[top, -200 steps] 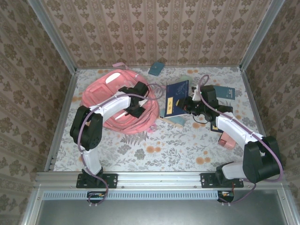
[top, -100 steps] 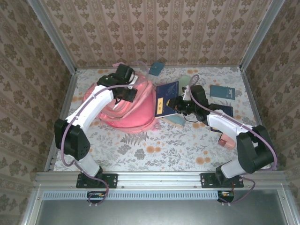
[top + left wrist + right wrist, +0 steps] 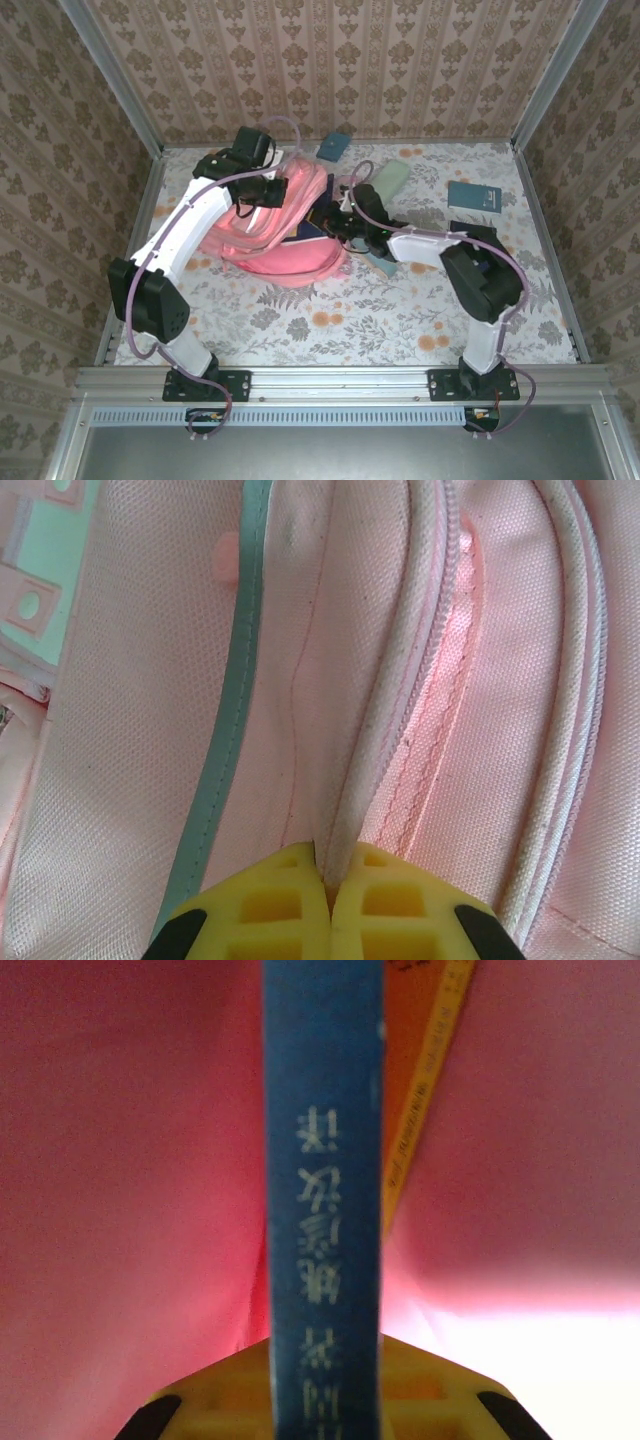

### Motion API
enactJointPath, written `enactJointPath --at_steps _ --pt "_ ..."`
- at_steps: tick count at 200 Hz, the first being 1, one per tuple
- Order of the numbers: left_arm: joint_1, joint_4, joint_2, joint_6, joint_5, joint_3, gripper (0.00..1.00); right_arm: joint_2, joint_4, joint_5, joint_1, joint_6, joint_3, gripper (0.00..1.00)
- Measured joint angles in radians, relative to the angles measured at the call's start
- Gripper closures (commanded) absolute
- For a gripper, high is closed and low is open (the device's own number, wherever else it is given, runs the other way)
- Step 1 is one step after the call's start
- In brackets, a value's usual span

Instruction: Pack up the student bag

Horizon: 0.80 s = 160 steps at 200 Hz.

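The pink student bag lies at the left middle of the table with its mouth held up and open. My left gripper is shut on the zipped rim of the bag, and its yellow fingers pinch that pale edge. My right gripper is shut on a blue book, held spine towards the camera. The book reaches into the bag's mouth. Pink lining surrounds it there, and an orange book edge shows just behind it.
A teal book lies at the back by the wall. A pale green case and a dark blue book lie to the right. A pale book lies under my right forearm. Patterned walls close three sides.
My left gripper has pulled the bag's rim up and towards the back left. My right arm has swung left and carried the blue book from beside the bag into its mouth.
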<state>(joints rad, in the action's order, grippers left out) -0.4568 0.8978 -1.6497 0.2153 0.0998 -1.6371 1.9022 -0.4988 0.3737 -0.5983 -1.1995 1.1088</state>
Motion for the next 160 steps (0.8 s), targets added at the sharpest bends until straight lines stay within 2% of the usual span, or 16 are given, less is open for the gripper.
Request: enactJointPath --at_steps 24,63,76,101,114,134,150,160 --pt "0.015 0.000 0.008 0.019 0.022 0.000 1.00 0.123 -0.085 -0.119 -0.054 -0.081 0.087 1.00" --pt "0.027 -0.009 0.020 0.054 0.047 0.000 1.00 0.266 -0.125 -0.328 -0.124 -0.176 0.215 1.00" --pt "0.026 -0.009 0.021 0.065 0.057 0.000 1.00 0.308 -0.112 -0.375 -0.139 -0.199 0.274 0.97" --pt "0.027 -0.014 0.022 0.082 0.065 0.002 1.00 0.387 -0.092 -0.430 -0.149 -0.241 0.402 0.98" --pt "0.028 -0.018 0.022 0.086 0.064 0.002 1.00 0.418 -0.073 -0.454 -0.149 -0.264 0.455 0.87" --pt "0.035 -0.029 0.022 0.093 0.063 0.002 1.00 0.466 -0.021 -0.468 -0.149 -0.269 0.542 0.78" --pt "0.044 -0.038 0.022 0.099 0.055 0.002 1.00 0.503 0.028 -0.449 -0.144 -0.262 0.616 0.59" --pt "0.047 -0.040 0.022 0.100 0.054 0.002 1.00 0.508 0.058 -0.438 -0.139 -0.257 0.634 0.52"
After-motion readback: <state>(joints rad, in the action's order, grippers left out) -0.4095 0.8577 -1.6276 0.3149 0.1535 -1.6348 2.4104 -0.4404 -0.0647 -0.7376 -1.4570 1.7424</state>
